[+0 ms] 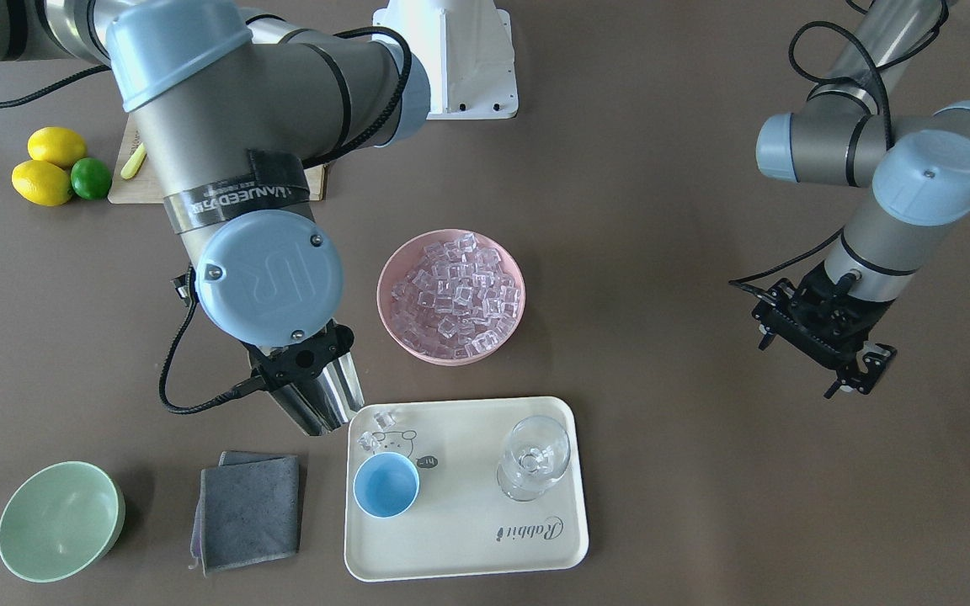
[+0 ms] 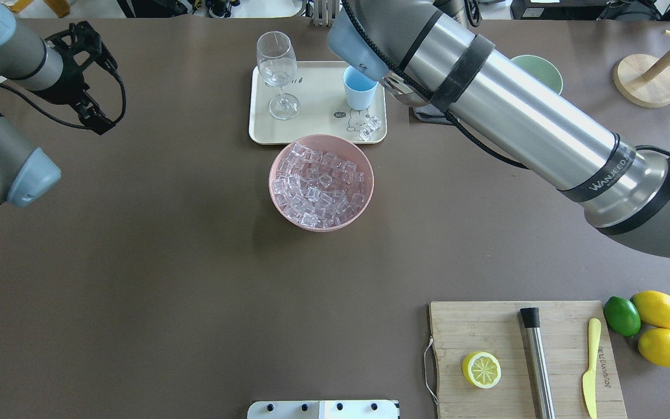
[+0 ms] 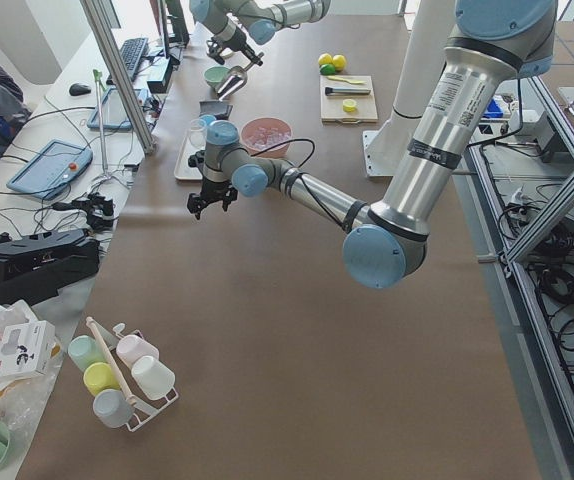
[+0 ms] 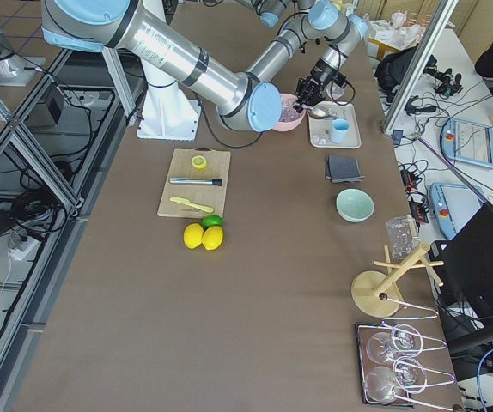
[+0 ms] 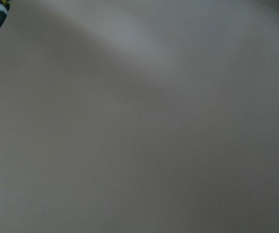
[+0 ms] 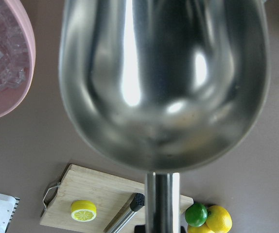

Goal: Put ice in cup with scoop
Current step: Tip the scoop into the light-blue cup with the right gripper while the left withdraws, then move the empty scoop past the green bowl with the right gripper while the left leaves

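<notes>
Light-blue cup, pink bowl

the tray lies across the table from the robot, with the cup on its right half by the robot's sides, the glass on its left half, and some ice at its near right corner. the bowl of ice sits just before the tray. the scoop hangs just right of the tray; the cloth and second bowl lie further right. the board, near right, carries a lemon half, cylinder and knife; lemons and lime lie beside it.
</notes>
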`<move>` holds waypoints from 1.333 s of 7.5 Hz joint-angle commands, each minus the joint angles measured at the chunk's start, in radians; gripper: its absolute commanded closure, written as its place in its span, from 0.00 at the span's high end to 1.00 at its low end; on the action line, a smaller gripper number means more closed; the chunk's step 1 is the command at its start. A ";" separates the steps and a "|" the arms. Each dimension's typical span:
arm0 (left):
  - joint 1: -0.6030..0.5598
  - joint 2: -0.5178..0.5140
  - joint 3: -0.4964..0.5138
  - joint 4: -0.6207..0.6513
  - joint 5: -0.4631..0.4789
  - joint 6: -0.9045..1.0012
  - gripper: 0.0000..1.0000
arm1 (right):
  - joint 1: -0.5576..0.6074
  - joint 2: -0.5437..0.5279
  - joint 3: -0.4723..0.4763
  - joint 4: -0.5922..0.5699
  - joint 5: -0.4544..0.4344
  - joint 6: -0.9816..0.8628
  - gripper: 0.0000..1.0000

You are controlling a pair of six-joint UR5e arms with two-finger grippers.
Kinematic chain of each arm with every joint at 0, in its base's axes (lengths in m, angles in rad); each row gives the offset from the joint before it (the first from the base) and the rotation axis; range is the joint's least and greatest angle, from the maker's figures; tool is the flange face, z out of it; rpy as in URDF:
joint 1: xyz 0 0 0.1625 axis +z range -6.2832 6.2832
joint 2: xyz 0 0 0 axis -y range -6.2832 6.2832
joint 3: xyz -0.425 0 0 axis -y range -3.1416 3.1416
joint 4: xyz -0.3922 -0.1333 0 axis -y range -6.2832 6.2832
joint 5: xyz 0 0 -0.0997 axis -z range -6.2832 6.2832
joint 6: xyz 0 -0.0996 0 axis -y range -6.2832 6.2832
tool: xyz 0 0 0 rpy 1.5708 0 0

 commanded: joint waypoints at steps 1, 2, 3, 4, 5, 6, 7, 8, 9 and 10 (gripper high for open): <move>-0.089 0.077 -0.067 0.080 -0.057 0.006 0.98 | 0.095 -0.162 0.270 -0.015 0.008 0.089 0.00; -0.108 0.092 -0.075 0.096 -0.049 0.006 0.98 | 0.105 -0.346 0.510 -0.018 0.011 0.179 0.00; -0.115 0.105 -0.076 0.114 -0.049 0.004 0.98 | 0.126 -0.502 0.662 0.020 0.017 0.277 0.00; -0.137 0.111 -0.076 0.116 -0.055 -0.004 0.98 | 0.158 -0.593 0.709 0.059 0.045 0.328 0.00; -0.166 0.141 -0.079 0.116 -0.073 -0.005 0.98 | 0.197 -0.681 0.733 0.132 0.050 0.327 0.00; -0.207 0.171 -0.079 0.126 -0.139 -0.019 0.98 | 0.218 -0.762 0.747 0.227 0.051 0.330 0.00; -0.252 0.207 -0.083 0.163 -0.247 -0.151 0.98 | 0.220 -0.839 0.751 0.285 0.104 0.336 0.00; -0.261 0.267 -0.107 0.159 -0.334 -0.228 0.98 | 0.220 -0.940 0.747 0.398 0.143 0.347 0.00; -0.319 0.321 -0.124 0.159 -0.336 -0.229 0.98 | 0.220 -1.017 0.744 0.504 0.187 0.406 0.00; -0.380 0.418 -0.162 0.162 -0.339 -0.231 0.98 | 0.220 -1.062 0.744 0.571 0.203 0.434 0.00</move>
